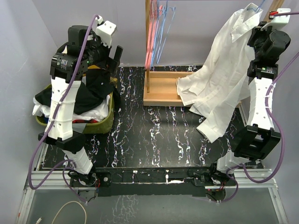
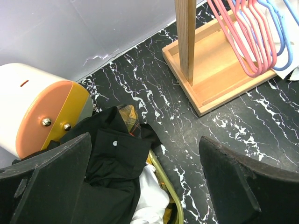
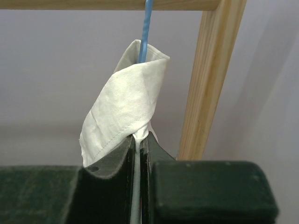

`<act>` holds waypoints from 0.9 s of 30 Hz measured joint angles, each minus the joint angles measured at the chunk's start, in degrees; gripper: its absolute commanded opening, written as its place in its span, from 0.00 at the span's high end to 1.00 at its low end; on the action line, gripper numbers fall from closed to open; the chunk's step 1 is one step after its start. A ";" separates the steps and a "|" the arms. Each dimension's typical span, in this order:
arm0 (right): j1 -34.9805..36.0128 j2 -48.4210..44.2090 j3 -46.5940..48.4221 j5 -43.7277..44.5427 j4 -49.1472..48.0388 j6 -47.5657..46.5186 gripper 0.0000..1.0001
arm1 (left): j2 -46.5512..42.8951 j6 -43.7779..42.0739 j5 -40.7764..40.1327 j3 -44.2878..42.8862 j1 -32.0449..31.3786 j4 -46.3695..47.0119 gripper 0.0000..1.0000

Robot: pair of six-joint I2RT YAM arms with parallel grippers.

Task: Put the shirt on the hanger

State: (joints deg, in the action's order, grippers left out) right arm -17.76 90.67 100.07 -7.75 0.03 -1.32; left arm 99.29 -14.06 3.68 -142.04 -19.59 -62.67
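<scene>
The white shirt (image 1: 224,79) hangs from the top right of the wooden rack, and its tail drapes over the rack's base and the table. The light-blue hanger's hook (image 1: 258,6) rises from the collar. In the right wrist view the blue wire (image 3: 145,32) runs up to the wooden bar. My right gripper (image 1: 259,31) is up at the collar, shut on a fold of the shirt's fabric (image 3: 124,107), with its jaws (image 3: 140,140) pressed together. My left gripper (image 1: 113,58) is open and empty, hovering over the clothes basket (image 2: 145,140).
A yellow-green basket (image 1: 100,123) at the left holds a black garment (image 2: 107,168) and other clothes. The wooden rack base (image 1: 161,88) stands at the back centre. Pink hangers (image 1: 152,37) and spare blue ones (image 1: 164,32) hang from the rack. The rack's post (image 3: 210,84) is close beside my right gripper.
</scene>
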 measured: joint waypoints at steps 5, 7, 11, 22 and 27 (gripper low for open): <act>-0.33 0.57 0.00 -1.46 -0.31 2.14 0.92 | 0.26 0.37 -1.33 0.00 0.00 0.28 0.03; -0.44 0.79 0.00 -1.73 -0.31 2.97 0.92 | 0.28 0.48 -1.79 0.00 0.00 0.55 0.03; -0.81 0.87 -0.44 -1.84 -0.70 4.17 0.92 | 0.28 0.83 -2.69 0.00 0.00 0.74 0.03; -1.33 -2.80 -8.24 4.09 -4.22 5.84 0.21 | 0.22 0.48 -11.37 1.53 0.00 3.96 0.03; -1.49 -6.91 -9.90 8.57 -5.35 7.32 0.02 | -0.50 -0.50 -15.34 3.17 0.00 4.96 0.03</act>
State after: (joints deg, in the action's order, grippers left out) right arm -19.25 83.77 90.17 0.82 -5.32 6.00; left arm 98.78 -14.57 -11.66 -138.87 -19.59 -57.71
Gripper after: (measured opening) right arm 0.954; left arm 0.970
